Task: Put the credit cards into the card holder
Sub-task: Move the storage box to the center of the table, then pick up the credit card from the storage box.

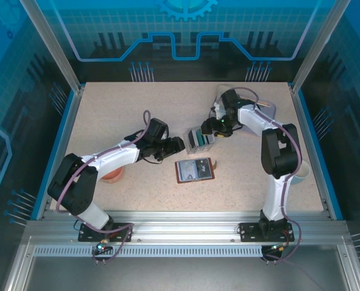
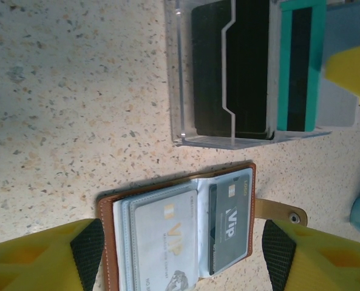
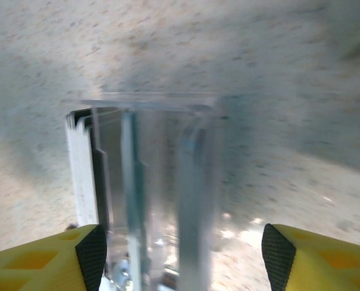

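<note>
While my left pincer (image 2: 183, 264) hangs above the table (image 2: 64, 103) with its yellow fingers (image 2: 52, 260) spread wide and nothing clamped between the black pads, the card holder (image 2: 108, 239) lies open and flat just beneath it. Its brown cover is down and its snap tab (image 2: 280, 212) sticks out to one side. In its clear pockets sit a pale grey card (image 2: 164, 233) and a dark card (image 2: 229, 219), both marked VIP.

Just beyond the holder, not touching it, stands the clear tray (image 2: 178, 79). It holds the other credit cards (image 2: 301, 60) in a row: dark ones, a teal-green one with a black stripe, then a grey one.

My right pincer (image 3: 183, 257) is apart as well, its fingers reaching down on either side of part of the tray. That view is blurred, so I cannot tell whether a pad touches the plastic.

From above, my two pincers close on the tray from opposite sides, and the holder lies nearer my bases. A light blue cup (image 1: 302, 171) stands well off by my right arm.
</note>
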`<state>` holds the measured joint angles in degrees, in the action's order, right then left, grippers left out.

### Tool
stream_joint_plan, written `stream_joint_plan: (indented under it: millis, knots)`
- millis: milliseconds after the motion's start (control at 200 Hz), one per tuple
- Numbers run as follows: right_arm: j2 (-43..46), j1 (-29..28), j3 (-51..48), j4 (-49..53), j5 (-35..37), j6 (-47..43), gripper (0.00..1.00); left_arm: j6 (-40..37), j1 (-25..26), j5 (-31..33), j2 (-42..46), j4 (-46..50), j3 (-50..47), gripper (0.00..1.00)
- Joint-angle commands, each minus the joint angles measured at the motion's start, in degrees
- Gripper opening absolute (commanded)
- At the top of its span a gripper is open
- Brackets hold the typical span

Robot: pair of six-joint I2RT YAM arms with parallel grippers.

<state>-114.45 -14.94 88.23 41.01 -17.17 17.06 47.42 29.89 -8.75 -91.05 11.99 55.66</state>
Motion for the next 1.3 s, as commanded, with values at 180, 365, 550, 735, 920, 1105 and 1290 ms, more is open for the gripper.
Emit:
stream_joint_plan:
  millis: [180,365,550,735,920,1105,1290]
  knots:
    - [7.82,-10.43,5.83,8.43,27.45,-0.18,0.68,5.54,-5.72,-3.04,0.33,-4.59,-3.19,0.73]
    - [1.94,-17.71,11.17,9.52,31.23,0.69,0.57,6.06,-7.00,-2.87,0.33,-4.39,-2.53,0.73]
    - [-5.54,-21.05,17.22,12.47,33.84,1.91,0.50,6.28,-7.67,-1.43,1.97,-4.24,-3.75,0.78]
    - [-9.96,-22.10,19.69,13.39,36.77,2.67,0.46,5.81,-7.92,-0.69,3.49,-4.46,-5.66,0.86]
    - [-12.44,-22.62,20.82,14.18,37.90,2.80,0.46,6.81,-8.14,2.05,5.73,-4.60,-7.90,0.89]
    - [-14.94,-23.75,22.19,15.43,41.46,2.32,0.46,7.12,-8.36,3.57,7.28,-4.38,-9.12,0.89]
    - [-16.87,-24.98,23.64,16.81,47.42,2.20,0.47,7.34,-8.37,4.41,8.28,-4.42,-9.74,0.89]
